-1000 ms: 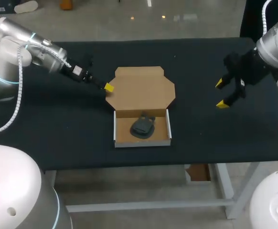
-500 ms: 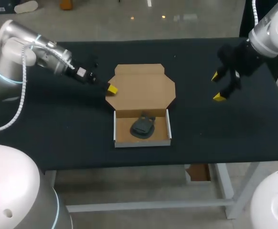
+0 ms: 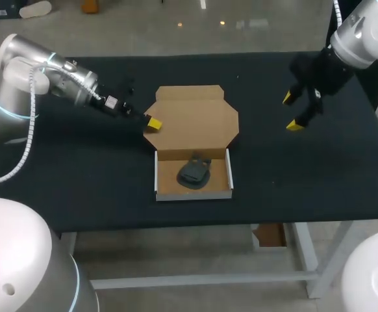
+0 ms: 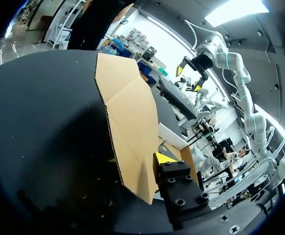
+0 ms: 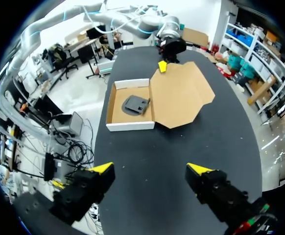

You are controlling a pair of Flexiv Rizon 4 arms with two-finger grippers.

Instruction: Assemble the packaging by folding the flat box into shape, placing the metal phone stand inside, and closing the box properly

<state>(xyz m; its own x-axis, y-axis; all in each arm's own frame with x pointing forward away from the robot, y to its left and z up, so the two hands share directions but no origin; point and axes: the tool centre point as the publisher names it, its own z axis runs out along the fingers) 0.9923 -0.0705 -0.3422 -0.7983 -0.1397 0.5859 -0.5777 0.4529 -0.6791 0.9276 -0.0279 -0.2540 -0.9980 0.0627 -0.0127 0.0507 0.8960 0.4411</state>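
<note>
The brown box tray (image 3: 159, 174) sits open near the table's front, with the dark metal phone stand (image 3: 193, 172) lying inside. Its lid (image 3: 195, 120) spreads out flat behind it. My left gripper (image 3: 151, 122) is at the lid's left edge. In the left wrist view the lid (image 4: 128, 112) runs between the fingers of the left gripper (image 4: 157, 164), one yellow tip on top, and that edge is lifted slightly off the cloth. My right gripper (image 3: 291, 111) hangs open above the table's right side, apart from the box. Its own view shows the right gripper (image 5: 151, 169), tray (image 5: 130, 126), stand (image 5: 135, 104) and lid (image 5: 181, 93).
The black-covered table (image 3: 78, 169) shows bare cloth on both sides of the box and in front of the tray. Its front edge runs close below the tray.
My left gripper has narrowed onto the lid's left edge and pushed in a little, and the lid has risen slightly. The right arm has swung back and left, still open.
</note>
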